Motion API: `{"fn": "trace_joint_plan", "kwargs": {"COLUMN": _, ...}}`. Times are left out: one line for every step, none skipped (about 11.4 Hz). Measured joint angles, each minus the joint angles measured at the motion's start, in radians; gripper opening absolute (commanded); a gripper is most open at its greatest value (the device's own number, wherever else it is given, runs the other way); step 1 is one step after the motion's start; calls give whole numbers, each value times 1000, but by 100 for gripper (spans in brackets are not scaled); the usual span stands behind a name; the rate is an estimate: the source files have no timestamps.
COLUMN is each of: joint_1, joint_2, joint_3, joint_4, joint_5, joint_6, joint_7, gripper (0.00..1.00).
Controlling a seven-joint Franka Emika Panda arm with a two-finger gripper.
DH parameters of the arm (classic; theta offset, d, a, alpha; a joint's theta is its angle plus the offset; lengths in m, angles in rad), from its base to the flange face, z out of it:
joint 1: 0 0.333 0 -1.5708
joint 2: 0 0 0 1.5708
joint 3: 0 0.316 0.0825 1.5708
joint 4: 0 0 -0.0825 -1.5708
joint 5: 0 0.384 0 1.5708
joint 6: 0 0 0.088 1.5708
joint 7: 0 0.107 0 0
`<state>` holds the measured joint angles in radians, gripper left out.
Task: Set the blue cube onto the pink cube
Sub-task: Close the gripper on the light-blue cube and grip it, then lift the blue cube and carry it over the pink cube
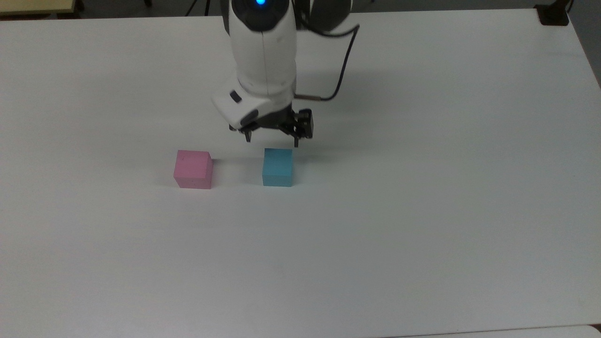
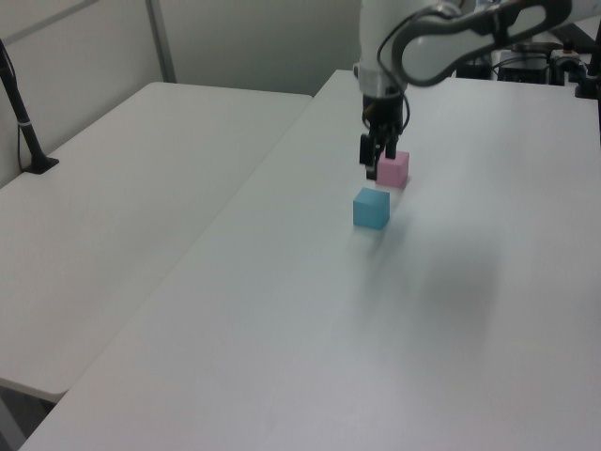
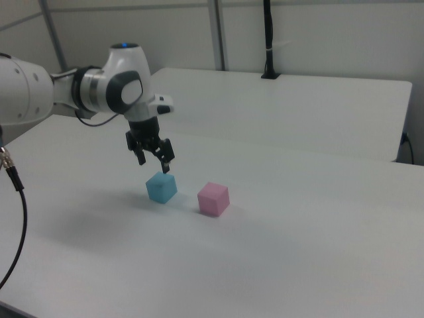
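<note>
Just below the open claw (image 3: 154, 160) sits the blue cube (image 3: 161, 187)

Right view: the gripper (image 3: 154, 161) hung with its fingers spread just above the blue cube (image 3: 161, 187), not touching it. The pink cube (image 3: 213, 198) sat on the white table (image 3: 298, 252) near the blue cube, at the right view's right.

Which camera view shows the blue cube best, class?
The top view: the blue cube sits unobstructed, top and front faces clear. The right view shows it just under the gripper; the left view shows it small, near the pink cube.
</note>
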<state>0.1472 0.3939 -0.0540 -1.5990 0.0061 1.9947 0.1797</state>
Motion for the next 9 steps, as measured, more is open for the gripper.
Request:
{"fn": "trace_joint_plan", "kwargs": {"joint_1": 10, "joint_2": 40, "joint_3": 0, "joint_4": -1, "joint_5": -3, "joint_6": 35, "joint_7": 2, "gripper": 100}}
{"fn": "trace_joint_plan", "kwargs": {"joint_1": 19, "joint_2": 74, "joint_3": 1, "joint_4": -1, "joint_5": -25, "joint_6": 56, "joint_7": 4, "gripper": 87}}
{"fn": "trace_joint_plan", "kwargs": {"joint_1": 25, "joint_2": 101, "joint_3": 1, "joint_4": -1, "joint_5": -55, "joint_6": 69, "joint_7": 7, "gripper": 56}}
{"fn": "trace_joint_plan", "kwargs": {"joint_1": 25, "joint_2": 121, "joint_3": 0, "joint_4": -1, "joint_5": -78, "joint_6": 80, "joint_7": 8, "gripper": 27}}
{"fn": "trace_joint_plan", "kwargs": {"joint_1": 25, "joint_2": 134, "joint_3": -1, "joint_4": -1, "joint_5": -90, "joint_6": 98, "joint_7": 8, "gripper": 15}}
{"fn": "trace_joint_plan", "kwargs": {"joint_1": 24, "joint_2": 138, "joint_3": -2, "joint_4": 0, "joint_5": -94, "joint_6": 106, "joint_7": 8, "gripper": 12}}
{"fn": "trace_joint_plan", "kwargs": {"joint_1": 24, "joint_2": 138, "joint_3": -2, "joint_4": 2, "joint_5": -94, "joint_6": 106, "joint_7": 8, "gripper": 12}}
{"fn": "trace_joint_plan", "kwargs": {"joint_1": 23, "joint_2": 136, "joint_3": -4, "joint_4": 9, "joint_5": -94, "joint_6": 106, "joint_7": 8, "gripper": 12}}
{"fn": "trace_joint_plan", "kwargs": {"joint_1": 12, "joint_2": 124, "joint_3": -8, "joint_4": 22, "joint_5": -94, "joint_6": 98, "joint_7": 7, "gripper": 14}}
